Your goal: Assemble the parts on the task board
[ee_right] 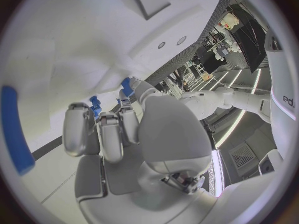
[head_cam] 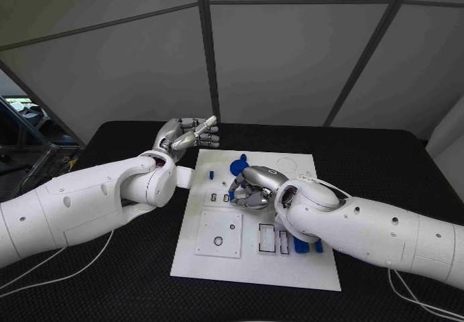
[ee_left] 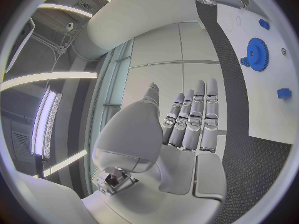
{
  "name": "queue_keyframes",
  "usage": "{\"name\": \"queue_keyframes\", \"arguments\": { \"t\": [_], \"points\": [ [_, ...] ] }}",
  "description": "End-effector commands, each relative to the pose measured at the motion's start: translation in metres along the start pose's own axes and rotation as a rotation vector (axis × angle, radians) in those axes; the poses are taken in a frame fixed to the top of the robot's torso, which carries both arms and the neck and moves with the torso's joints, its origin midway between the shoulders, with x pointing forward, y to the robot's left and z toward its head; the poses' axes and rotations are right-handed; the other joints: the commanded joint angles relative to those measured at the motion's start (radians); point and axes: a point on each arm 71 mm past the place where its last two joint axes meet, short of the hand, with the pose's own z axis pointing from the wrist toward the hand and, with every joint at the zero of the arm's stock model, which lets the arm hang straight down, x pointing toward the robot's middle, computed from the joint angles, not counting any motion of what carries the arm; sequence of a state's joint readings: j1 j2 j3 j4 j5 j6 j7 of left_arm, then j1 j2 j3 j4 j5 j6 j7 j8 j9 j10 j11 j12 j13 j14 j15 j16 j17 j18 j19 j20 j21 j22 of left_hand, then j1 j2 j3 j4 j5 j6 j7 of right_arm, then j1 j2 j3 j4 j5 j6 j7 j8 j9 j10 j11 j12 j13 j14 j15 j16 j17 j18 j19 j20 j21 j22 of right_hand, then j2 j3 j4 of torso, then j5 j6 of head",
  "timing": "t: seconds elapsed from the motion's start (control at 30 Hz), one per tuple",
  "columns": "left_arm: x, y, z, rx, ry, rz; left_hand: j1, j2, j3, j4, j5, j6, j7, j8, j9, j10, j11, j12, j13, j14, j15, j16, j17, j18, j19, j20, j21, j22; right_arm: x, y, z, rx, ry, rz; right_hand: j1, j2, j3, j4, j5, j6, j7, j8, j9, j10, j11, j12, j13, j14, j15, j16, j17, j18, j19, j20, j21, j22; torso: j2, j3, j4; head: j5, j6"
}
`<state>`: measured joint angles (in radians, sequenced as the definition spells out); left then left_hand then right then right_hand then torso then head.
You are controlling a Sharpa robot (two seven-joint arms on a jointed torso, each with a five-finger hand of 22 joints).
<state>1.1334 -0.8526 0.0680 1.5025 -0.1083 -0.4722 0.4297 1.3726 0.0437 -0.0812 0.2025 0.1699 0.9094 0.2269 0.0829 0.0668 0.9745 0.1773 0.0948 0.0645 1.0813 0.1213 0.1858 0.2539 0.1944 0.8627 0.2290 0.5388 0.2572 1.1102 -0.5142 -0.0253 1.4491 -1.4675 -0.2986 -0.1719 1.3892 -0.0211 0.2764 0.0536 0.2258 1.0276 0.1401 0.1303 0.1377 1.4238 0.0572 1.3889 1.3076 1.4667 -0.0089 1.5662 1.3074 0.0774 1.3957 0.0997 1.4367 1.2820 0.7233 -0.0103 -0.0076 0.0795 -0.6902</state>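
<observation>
The white task board [head_cam: 253,265] lies in the middle of the black table. A blue gear [head_cam: 238,162] and a small blue piece [head_cam: 211,174] sit at its far end. My right hand [head_cam: 253,188] hangs over the board's middle with its fingers curled down; it holds a small blue piece. In the right wrist view a blue bit [ee_right: 127,86] shows by the fingertips [ee_right: 77,115], and a blue bar [ee_right: 15,129] lies on the board. My left hand [head_cam: 188,136] is raised beyond the board's far left corner, fingers straight, holding nothing. The left wrist view shows that hand [ee_left: 187,129], the gear [ee_left: 256,54] and a small piece [ee_left: 284,92].
Rectangular slots [head_cam: 267,238] and a square plate with a hole [head_cam: 219,233] take up the board's near half. More blue parts [head_cam: 302,246] lie beside my right forearm. White cables [head_cam: 58,258] run over the table at the near left.
</observation>
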Motion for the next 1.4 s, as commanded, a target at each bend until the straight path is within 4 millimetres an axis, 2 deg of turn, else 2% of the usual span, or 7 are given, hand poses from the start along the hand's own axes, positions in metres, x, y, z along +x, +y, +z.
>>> {"name": "queue_keyframes", "arguments": {
  "t": [0.03, 0.57, 0.87, 1.17, 1.4],
  "points": [
    [0.0008, -0.0015, 0.0003, 0.005, 0.01, -0.006, 0.001, 0.002, -0.002, -0.001, -0.004, 0.004, -0.002, -0.005, 0.0, 0.0, 0.0, -0.004, 0.0, -0.002, 0.002, -0.004, 0.001, -0.014, -0.007, -0.001, 0.004, 0.001, 0.0049, -0.0039, -0.0004, 0.022, 0.042, -0.029, -0.012, -0.003, 0.002, -0.006, 0.003, -0.006, 0.004, -0.006, -0.001, -0.012, 0.002, -0.006, 0.076, 0.104, -0.002, 0.005, 0.263, -0.017, -0.002, -0.002, -0.001, -0.002, -0.001, -0.0002, 0.0003, -0.001, -0.001],
    [0.0014, -0.0013, 0.0, -0.002, 0.019, -0.01, 0.0, 0.002, -0.002, -0.001, -0.004, 0.004, -0.002, -0.005, 0.0, 0.0, 0.0, -0.004, 0.0, -0.002, 0.002, -0.004, 0.001, -0.014, -0.008, -0.001, 0.005, 0.001, 0.0057, -0.0042, -0.0001, 0.026, 0.052, -0.055, -0.019, -0.03, -0.003, -0.017, 0.01, -0.016, 0.009, -0.013, -0.003, -0.021, 0.006, -0.016, 0.068, 0.104, 0.002, 0.005, 0.263, -0.016, -0.003, 0.002, -0.003, -0.004, -0.001, 0.0001, 0.0001, 0.0, -0.002],
    [0.0018, -0.0012, -0.0001, -0.004, 0.021, -0.011, 0.0, 0.002, -0.002, -0.002, -0.004, 0.004, -0.002, -0.006, 0.0, 0.0, 0.0, -0.004, 0.0, -0.002, 0.002, -0.004, 0.001, -0.014, -0.008, -0.001, 0.005, 0.001, 0.0055, -0.0047, -0.0002, 0.032, 0.05, -0.06, -0.031, -0.038, -0.007, -0.014, 0.012, -0.025, 0.013, -0.019, -0.006, -0.024, 0.01, -0.02, 0.065, 0.104, 0.005, 0.005, 0.263, -0.015, -0.006, 0.004, -0.005, -0.007, 0.0, 0.0004, -0.0002, -0.002, -0.005],
    [0.0025, -0.001, 0.0001, -0.006, 0.023, -0.011, 0.002, 0.0, -0.002, -0.004, -0.004, 0.004, -0.002, -0.006, 0.0, -0.001, 0.0, -0.005, 0.0, -0.002, 0.002, -0.005, 0.002, -0.014, -0.009, -0.001, 0.005, 0.001, 0.0058, -0.0028, 0.0007, 0.029, 0.047, -0.061, -0.055, -0.06, -0.021, -0.008, 0.013, -0.045, 0.02, -0.03, -0.011, -0.037, 0.017, -0.035, 0.051, 0.104, 0.01, 0.005, 0.263, -0.013, -0.013, 0.009, -0.011, -0.019, 0.0, 0.0003, 0.0003, -0.003, -0.006],
    [0.0021, -0.001, 0.0, -0.006, 0.022, -0.011, 0.002, 0.0, -0.002, -0.004, -0.004, 0.004, -0.002, -0.006, 0.0, -0.001, 0.0, -0.005, 0.0, -0.002, 0.002, -0.005, 0.002, -0.014, -0.009, -0.001, 0.005, 0.001, 0.0056, -0.0033, 0.0006, 0.032, 0.044, -0.061, -0.064, -0.066, -0.028, -0.004, 0.012, -0.06, 0.024, -0.037, -0.013, -0.047, 0.02, -0.045, 0.041, 0.104, 0.013, 0.005, 0.263, -0.012, -0.016, 0.012, -0.015, -0.025, -0.001, -0.0001, 0.0002, -0.002, -0.007]
  ]
}}
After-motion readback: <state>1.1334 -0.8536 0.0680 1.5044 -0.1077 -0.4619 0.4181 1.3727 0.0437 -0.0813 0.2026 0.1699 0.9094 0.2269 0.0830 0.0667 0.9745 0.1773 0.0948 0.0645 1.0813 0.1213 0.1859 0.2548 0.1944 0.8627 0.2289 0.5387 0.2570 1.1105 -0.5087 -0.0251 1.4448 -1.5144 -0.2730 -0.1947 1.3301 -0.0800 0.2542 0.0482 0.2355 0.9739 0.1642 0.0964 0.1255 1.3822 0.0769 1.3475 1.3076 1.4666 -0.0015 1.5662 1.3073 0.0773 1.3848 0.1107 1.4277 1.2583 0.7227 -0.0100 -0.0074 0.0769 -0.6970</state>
